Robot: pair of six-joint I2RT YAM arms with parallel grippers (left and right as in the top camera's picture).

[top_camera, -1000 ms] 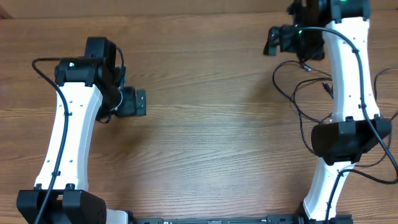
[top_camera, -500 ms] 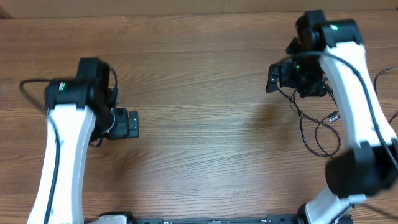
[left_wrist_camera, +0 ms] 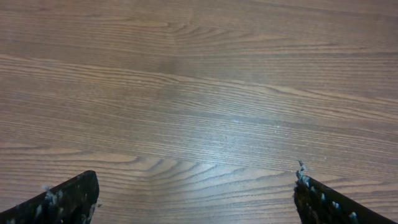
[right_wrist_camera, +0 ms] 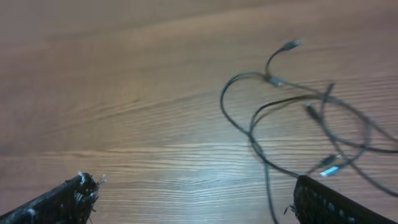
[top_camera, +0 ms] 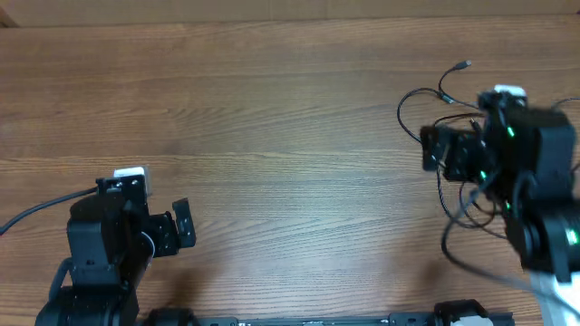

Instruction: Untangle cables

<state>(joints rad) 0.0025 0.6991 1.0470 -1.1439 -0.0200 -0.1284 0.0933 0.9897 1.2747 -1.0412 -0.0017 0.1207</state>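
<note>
The cables [top_camera: 400, 113] are thin black cords in a loose tangle of loops on the wooden table at the right, with one plug end [top_camera: 464, 65] at the far side. In the right wrist view the cables [right_wrist_camera: 222, 106] lie ahead and to the right, with a silver-tipped plug [right_wrist_camera: 328, 171] close to the right finger. My right gripper [top_camera: 428, 149] [right_wrist_camera: 193, 199] is open and empty, and one cord runs just inside its right finger. My left gripper [top_camera: 186, 226] [left_wrist_camera: 196, 196] is open and empty over bare wood, far from the cables.
The wooden table [top_camera: 290, 118] fills all views. A thick black wire [top_camera: 36, 213] runs off the left arm toward the left edge. The right arm's body covers part of the tangle at the right.
Both arms have pulled back toward the near edge of the table. The right gripper has risen and pulled back from the far right corner, and the cables now lie spread beside it.
</note>
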